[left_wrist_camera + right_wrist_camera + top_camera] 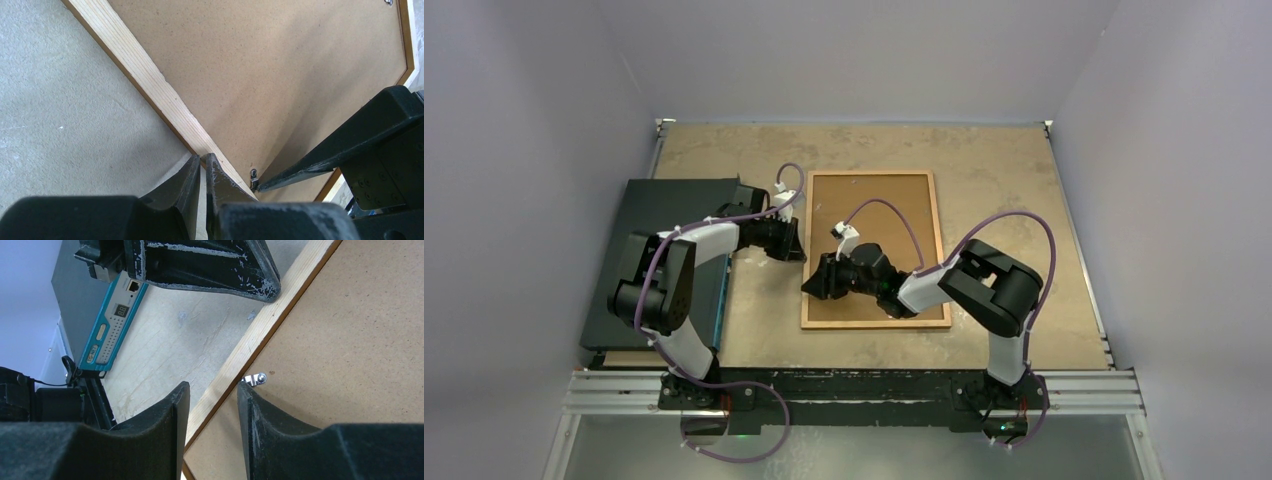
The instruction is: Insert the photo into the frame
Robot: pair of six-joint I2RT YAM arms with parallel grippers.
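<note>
1. Left gripper [792, 243] sits at the frame's [874, 175] left rail; right gripper [812, 285] sits nearer on that rail. Frame lies back-up, backing board [879, 215] inside it.
2. Left wrist: fingers [192, 175] pressed nearly together at the rail's outer edge.
3. Right wrist: fingers [175, 405] apart, straddling the rail (a metal clip [257, 378] just inside).
</note>
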